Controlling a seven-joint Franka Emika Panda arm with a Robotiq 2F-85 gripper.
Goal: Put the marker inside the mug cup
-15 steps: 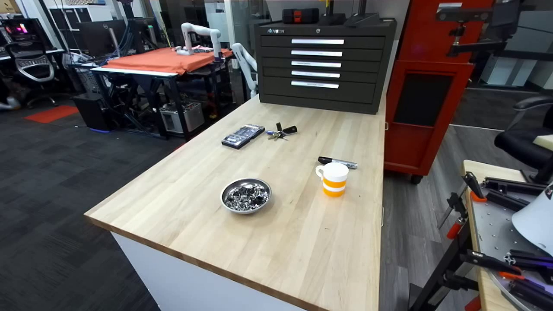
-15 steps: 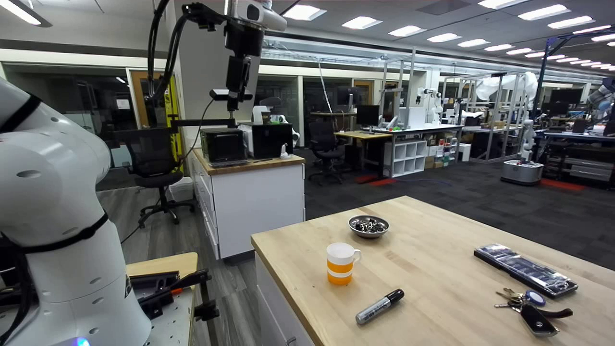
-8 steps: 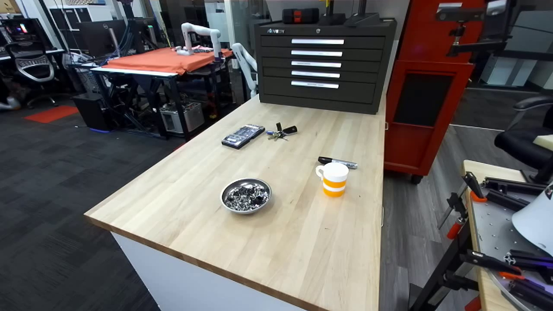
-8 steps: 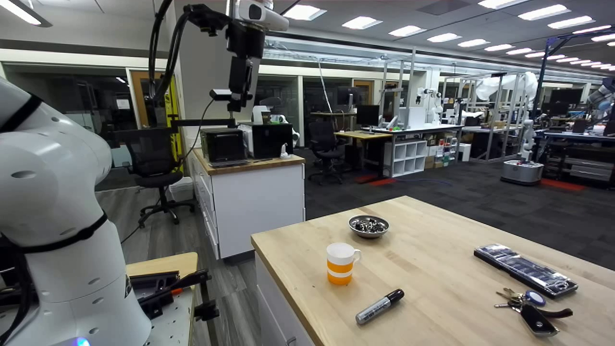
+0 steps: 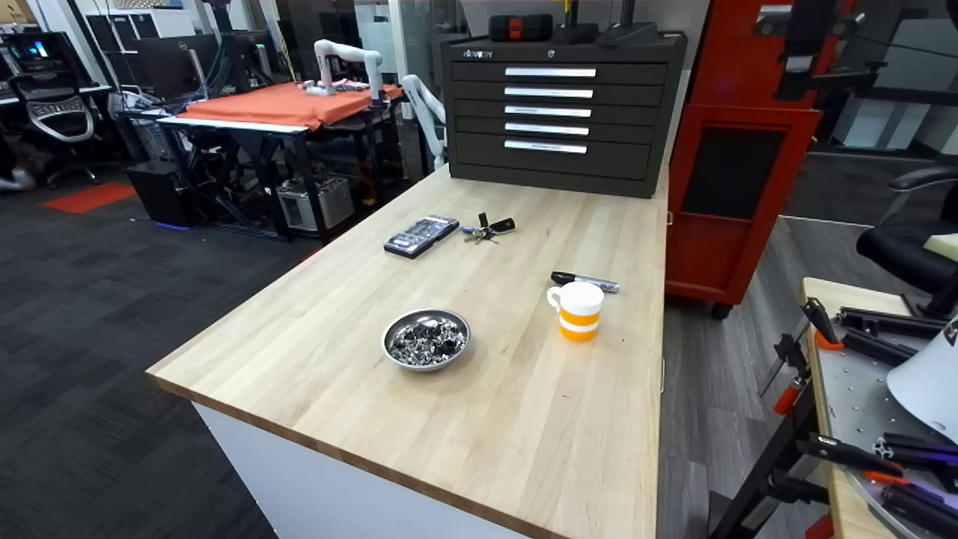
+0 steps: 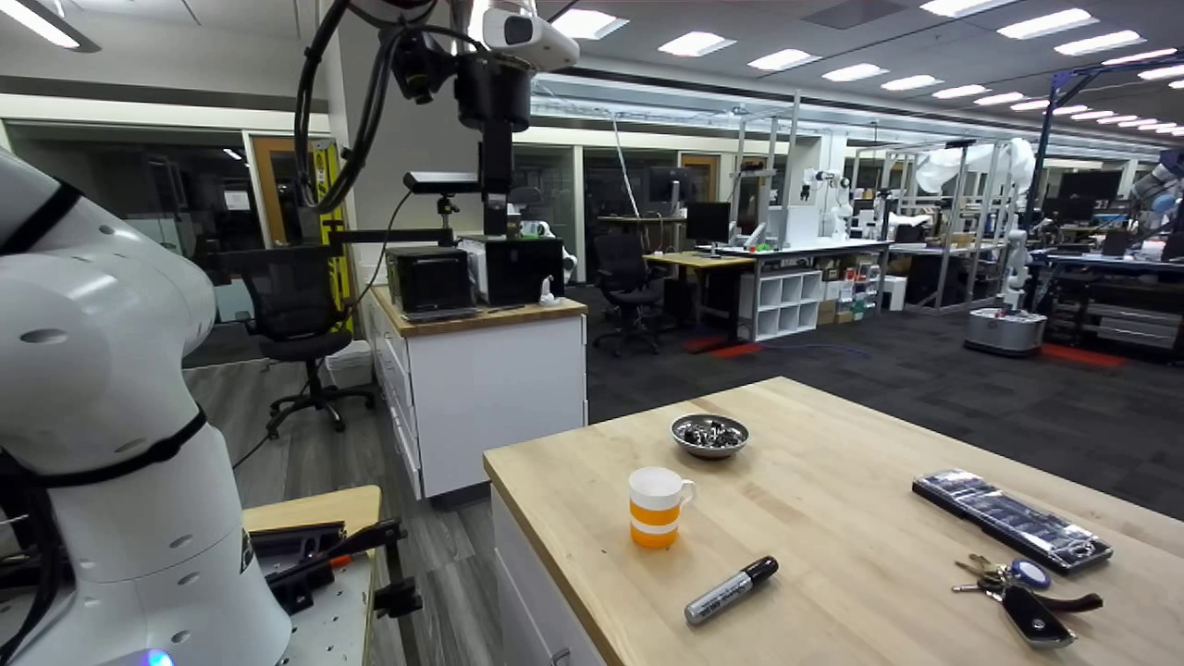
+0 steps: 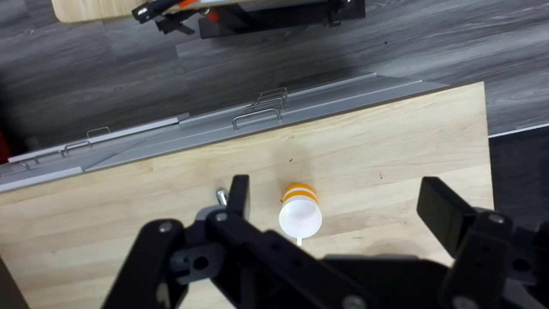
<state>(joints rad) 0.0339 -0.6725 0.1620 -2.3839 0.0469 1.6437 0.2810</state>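
The marker (image 5: 591, 282) lies flat on the wooden table, silver-grey with a black cap; it also lies there in an exterior view (image 6: 731, 590). In the wrist view only its silver end (image 7: 221, 196) shows, the rest hidden behind a finger. The orange and white mug cup (image 5: 580, 313) stands upright close to the marker, also in an exterior view (image 6: 655, 509). In the wrist view the mug (image 7: 300, 218) looks empty and lies between the fingers' outlines, far below. My gripper (image 7: 336, 193) is open and empty, high above the table; it also shows in an exterior view (image 6: 497, 217).
A metal bowl (image 5: 425, 366) of small metal parts stands near the mug. A black clear-lidded case (image 6: 1008, 520) and a bunch of keys (image 6: 1017, 592) lie further along the table. A dark tool chest (image 5: 554, 168) stands at one end. The table edge (image 6: 536, 518) runs near the mug.
My gripper has moved a little right and down in an exterior view and has turned about its axis. It now shows at the upper right in one exterior view and near the upper middle in the other. Mug and marker have not moved.
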